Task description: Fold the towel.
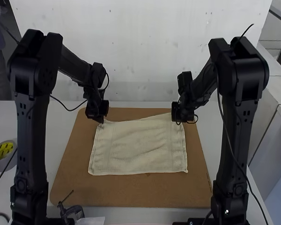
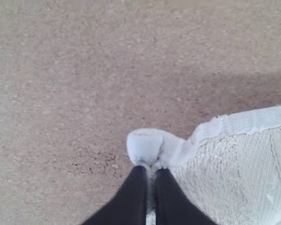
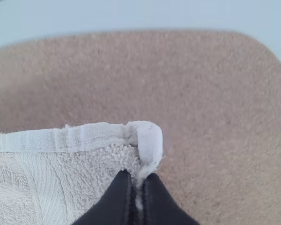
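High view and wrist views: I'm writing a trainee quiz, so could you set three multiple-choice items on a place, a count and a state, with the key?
1. Where is the cream rectangular cloth towel?
A) In a basket
B) On the flat brown board
C) On the floor

2. How many of its corners are gripped?
A) None
B) Four
C) Two

3. How does it lie?
A) Mostly spread
B) Rolled up
C) Balled up

Key:
1 B: brown borders it.
2 C: left black tool and right black tool each pinch one.
3 A: it forms a broad rectangle.
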